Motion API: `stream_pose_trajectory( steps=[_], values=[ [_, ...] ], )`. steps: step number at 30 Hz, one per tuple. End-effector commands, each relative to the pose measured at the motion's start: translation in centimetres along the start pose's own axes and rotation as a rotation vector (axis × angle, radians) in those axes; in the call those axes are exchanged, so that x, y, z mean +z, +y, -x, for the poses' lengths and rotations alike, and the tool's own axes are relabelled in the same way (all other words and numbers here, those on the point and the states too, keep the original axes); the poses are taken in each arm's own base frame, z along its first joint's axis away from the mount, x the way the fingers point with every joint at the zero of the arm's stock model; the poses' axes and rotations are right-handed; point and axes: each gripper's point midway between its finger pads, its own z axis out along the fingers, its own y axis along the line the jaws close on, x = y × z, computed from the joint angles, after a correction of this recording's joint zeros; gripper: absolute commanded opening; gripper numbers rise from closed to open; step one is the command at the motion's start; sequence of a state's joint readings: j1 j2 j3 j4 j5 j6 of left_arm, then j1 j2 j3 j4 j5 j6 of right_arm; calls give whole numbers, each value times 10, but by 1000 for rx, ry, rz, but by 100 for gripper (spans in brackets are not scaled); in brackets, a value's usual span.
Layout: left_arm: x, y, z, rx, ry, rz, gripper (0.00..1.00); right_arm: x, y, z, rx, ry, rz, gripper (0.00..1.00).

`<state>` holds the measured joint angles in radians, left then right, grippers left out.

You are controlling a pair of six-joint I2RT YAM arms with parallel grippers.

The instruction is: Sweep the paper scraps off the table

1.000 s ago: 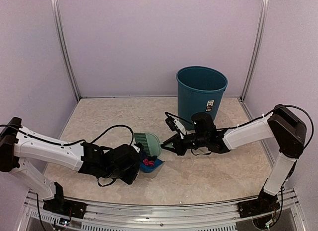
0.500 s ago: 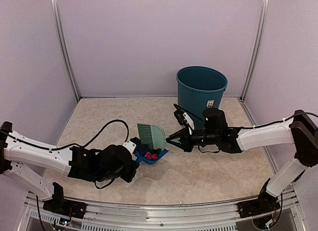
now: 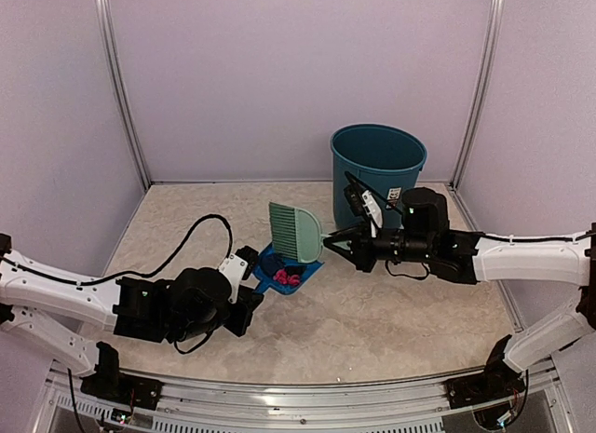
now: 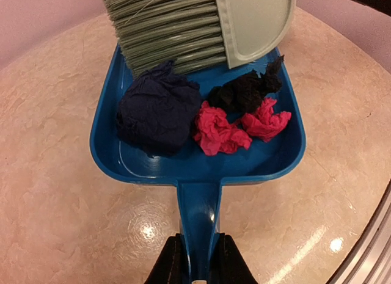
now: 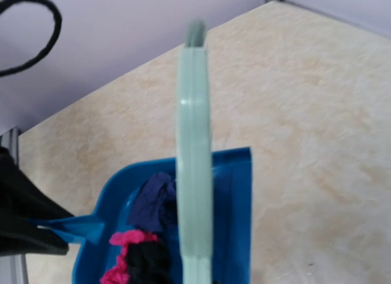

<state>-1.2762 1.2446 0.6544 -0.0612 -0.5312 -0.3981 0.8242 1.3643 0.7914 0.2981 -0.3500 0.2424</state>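
Note:
My left gripper (image 3: pixel 244 263) (image 4: pixel 198 269) is shut on the handle of the blue dustpan (image 3: pixel 279 277) (image 4: pixel 105 151) (image 5: pixel 235 235). In the pan lie paper scraps: a navy wad (image 4: pixel 157 113), two pink bits (image 4: pixel 221 132) and a black bit (image 4: pixel 244 91). They show as pink specks (image 3: pixel 287 279) from above. My right gripper (image 3: pixel 337 239) is shut on the handle of the pale green hand brush (image 3: pixel 295 234) (image 4: pixel 250 21) (image 5: pixel 194 174). The brush bristles stand at the pan's open mouth. I see no scraps on the bare table (image 3: pixel 372 331).
A teal waste bin (image 3: pixel 377 172) stands at the back right, just behind the right gripper. Lilac walls enclose the table on three sides. A silver rail (image 3: pixel 298 396) runs along the near edge. A black cable (image 3: pixel 200 233) loops off the left arm.
Both arms have moved up and slightly toward the back, carrying the dustpan and brush closer to the bin. The brush has stayed at the pan's mouth and the scraps remain inside.

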Motion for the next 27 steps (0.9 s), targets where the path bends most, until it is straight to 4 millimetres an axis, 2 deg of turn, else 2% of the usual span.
stream_pose_trajectory(
  steps=[1, 6, 10, 12, 16, 21, 27],
  values=[
    [-7, -7, 18, -3, -67, -26, 0, -14, -1, 28, -56, -47, -72, 0],
    [-8, -9, 21, -1, -66, -31, 0, -26, -3, 44, -85, -73, -117, 0],
    [-9, -9, 23, -6, -53, -20, 0, -44, -22, 58, -87, -119, -269, 0],
    [-12, -8, 24, -8, -46, -13, 0, -54, -35, 58, -83, -128, -351, 0],
    [-19, -7, 28, -15, -26, -5, 0, -67, -52, 41, -68, -115, -457, 0],
    [-27, 0, 38, -27, -21, 33, 0, -70, -57, 14, -32, -86, -468, 0],
    [-39, 5, 68, -42, -68, 75, 0, -67, -58, -19, 3, -39, -446, 0]
  ],
)
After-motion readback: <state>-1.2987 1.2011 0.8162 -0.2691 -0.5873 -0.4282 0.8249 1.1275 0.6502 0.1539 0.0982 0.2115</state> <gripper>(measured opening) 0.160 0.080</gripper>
